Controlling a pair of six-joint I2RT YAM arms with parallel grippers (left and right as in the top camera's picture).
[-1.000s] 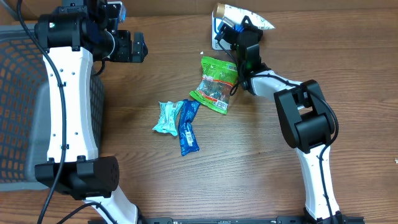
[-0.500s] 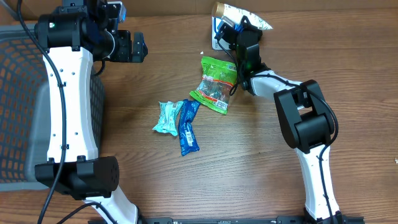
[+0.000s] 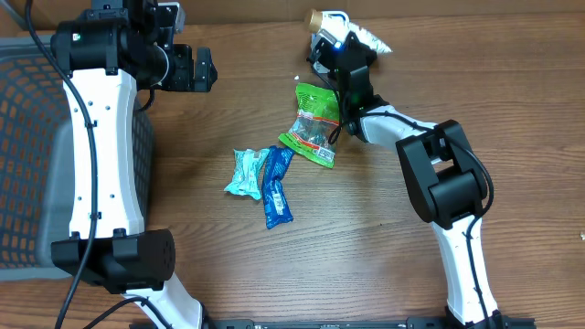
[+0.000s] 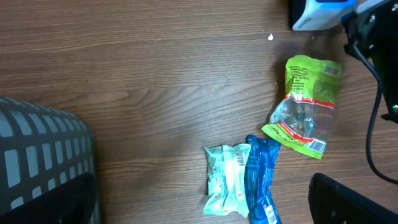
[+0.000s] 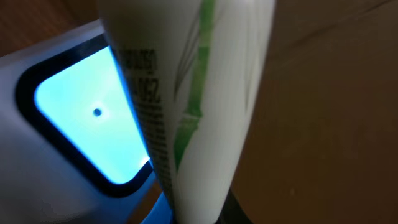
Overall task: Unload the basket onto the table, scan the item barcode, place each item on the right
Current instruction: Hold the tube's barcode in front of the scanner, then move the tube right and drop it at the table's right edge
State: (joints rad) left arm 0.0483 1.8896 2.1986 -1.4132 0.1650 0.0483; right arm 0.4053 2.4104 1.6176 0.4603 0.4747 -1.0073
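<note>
White plastic tube with green bamboo print and a gold cap [image 3: 366, 38] is clamped in the right claw [image 3: 338, 44] at the wooden table's [image 3: 384, 228] 12 o'clock edge. Its long axis runs 10 to 4 o'clock, cap at 10. The blue-lit scanner window [image 5: 81, 118] lies just behind it (whether the code squarely faces the glass, I cannot tell). The left claw [image 3: 203, 68] hangs spread, well apart at 9. Room is tight toward 12, and the green snack packet [image 3: 315, 123] lies near at 6.

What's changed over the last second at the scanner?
The right gripper, shut on the white tube, has swung it slightly left over the scanner. Nothing taken or released. The left gripper stays open and parked; the green packet, teal packet and blue packet have not moved.
</note>
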